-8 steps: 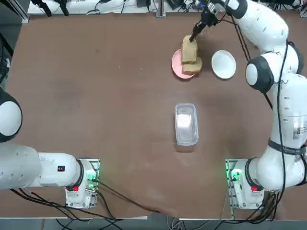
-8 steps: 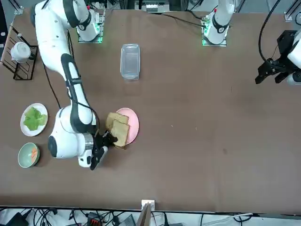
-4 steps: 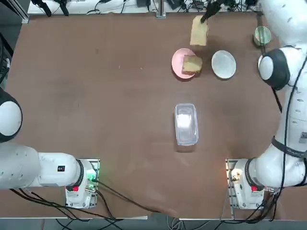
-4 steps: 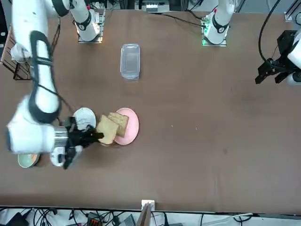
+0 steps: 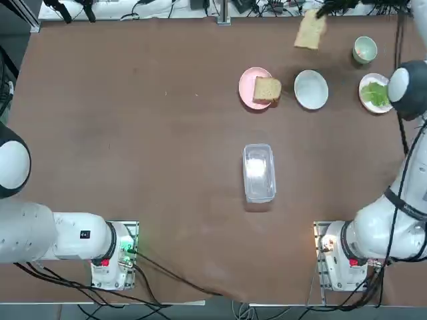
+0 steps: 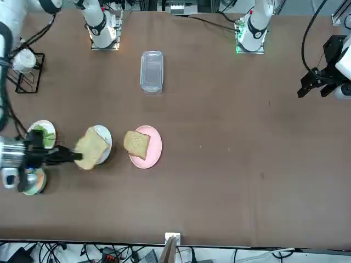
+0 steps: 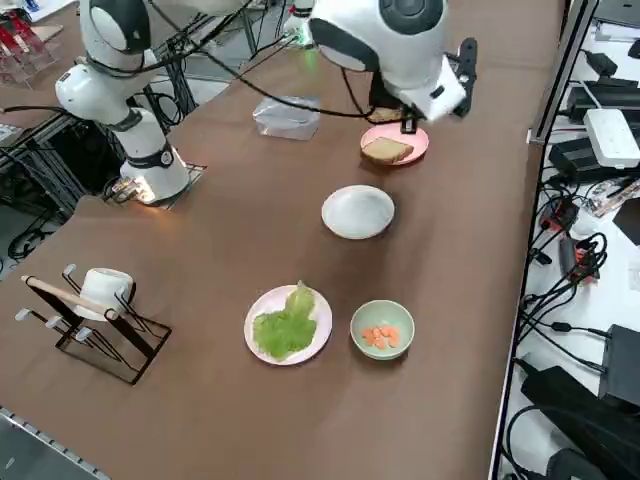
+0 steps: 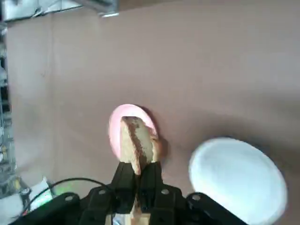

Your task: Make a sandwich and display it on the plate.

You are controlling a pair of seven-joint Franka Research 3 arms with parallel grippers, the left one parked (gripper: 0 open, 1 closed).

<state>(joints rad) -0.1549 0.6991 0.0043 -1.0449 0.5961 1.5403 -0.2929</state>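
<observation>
Bread slice (image 8: 136, 143) is pinched by its edge between the fingers of the right gripper (image 8: 137, 176), lifted above the table near the empty white plate (image 5: 311, 89). A second bread slice (image 5: 267, 89) lies on the pink plate (image 5: 248, 87). In the right side view the arm hides part of the held slice.

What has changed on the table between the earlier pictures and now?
The right tool, shut on one bread slice, has lifted it off the pink plate and carried it sideways, so it now hangs by the empty white plate. The other slice stayed on the pink plate. The white plate, clear box, lettuce plate and small bowl look unmoved.
</observation>
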